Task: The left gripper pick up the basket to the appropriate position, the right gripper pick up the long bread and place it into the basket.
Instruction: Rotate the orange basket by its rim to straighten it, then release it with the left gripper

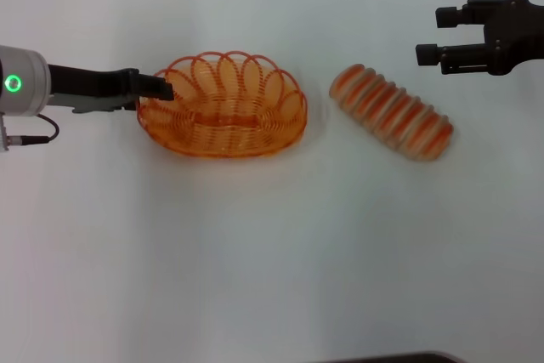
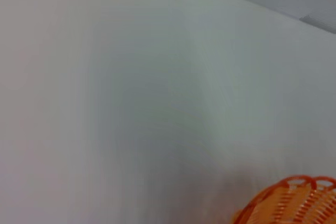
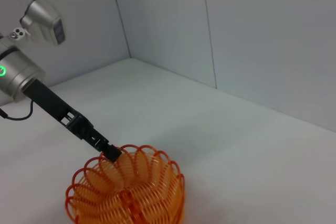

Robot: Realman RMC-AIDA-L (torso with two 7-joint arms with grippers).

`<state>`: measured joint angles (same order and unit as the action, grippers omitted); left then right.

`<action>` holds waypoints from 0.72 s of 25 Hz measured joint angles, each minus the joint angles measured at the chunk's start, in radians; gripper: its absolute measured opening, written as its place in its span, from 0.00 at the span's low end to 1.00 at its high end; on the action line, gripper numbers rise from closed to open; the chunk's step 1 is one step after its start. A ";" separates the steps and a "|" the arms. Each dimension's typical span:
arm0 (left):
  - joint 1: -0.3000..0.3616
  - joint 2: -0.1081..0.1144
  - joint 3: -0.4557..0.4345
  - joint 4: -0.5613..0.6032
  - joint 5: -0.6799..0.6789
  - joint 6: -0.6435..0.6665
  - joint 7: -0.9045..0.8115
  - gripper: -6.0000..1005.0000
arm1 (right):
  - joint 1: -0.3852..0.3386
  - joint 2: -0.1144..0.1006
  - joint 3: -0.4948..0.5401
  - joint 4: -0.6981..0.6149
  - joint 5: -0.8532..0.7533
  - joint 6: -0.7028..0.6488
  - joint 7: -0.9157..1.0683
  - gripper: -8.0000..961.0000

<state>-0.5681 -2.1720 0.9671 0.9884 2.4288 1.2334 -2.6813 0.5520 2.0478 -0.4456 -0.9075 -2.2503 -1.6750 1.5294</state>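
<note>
The orange wire basket [image 1: 223, 110] stands on the white table, left of centre. My left gripper [image 1: 160, 88] reaches in from the left and is partly open at the basket's left rim. The right wrist view shows the same gripper at the basket [image 3: 128, 195]. A bit of the basket's rim [image 2: 294, 200] shows in the left wrist view. The long bread [image 1: 392, 113], tan with orange-red stripes, lies slanted on the table to the right of the basket, apart from it. My right gripper [image 1: 433, 34] is open and empty, above and to the right of the bread.
The white table [image 1: 272, 252] stretches bare toward the front. Grey walls [image 3: 236, 35] stand behind the table's far edge. A dark edge [image 1: 382, 358] shows at the very front of the head view.
</note>
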 joint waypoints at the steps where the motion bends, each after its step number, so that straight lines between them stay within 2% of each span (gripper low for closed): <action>1: 0.002 0.000 0.000 0.005 -0.004 0.001 0.000 0.37 | 0.000 0.000 0.001 0.000 0.000 0.000 0.000 0.83; 6: 0.004 0.004 -0.001 0.023 -0.018 0.028 0.023 0.61 | -0.001 0.000 0.004 -0.001 0.000 0.000 0.000 0.83; 11: -0.005 0.007 -0.005 0.052 -0.020 0.071 0.055 0.70 | -0.001 0.000 0.005 -0.001 0.000 0.000 0.007 0.83; 12: 0.000 0.007 -0.006 0.100 -0.020 0.085 0.067 0.70 | 0.000 0.000 0.004 -0.001 0.000 0.001 0.010 0.83; 18: -0.010 0.012 -0.012 0.134 -0.024 0.131 0.147 0.69 | 0.005 0.000 -0.003 -0.001 -0.001 0.001 0.014 0.83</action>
<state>-0.5781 -2.1596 0.9547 1.1227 2.4049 1.3644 -2.5338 0.5570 2.0478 -0.4490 -0.9082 -2.2511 -1.6740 1.5431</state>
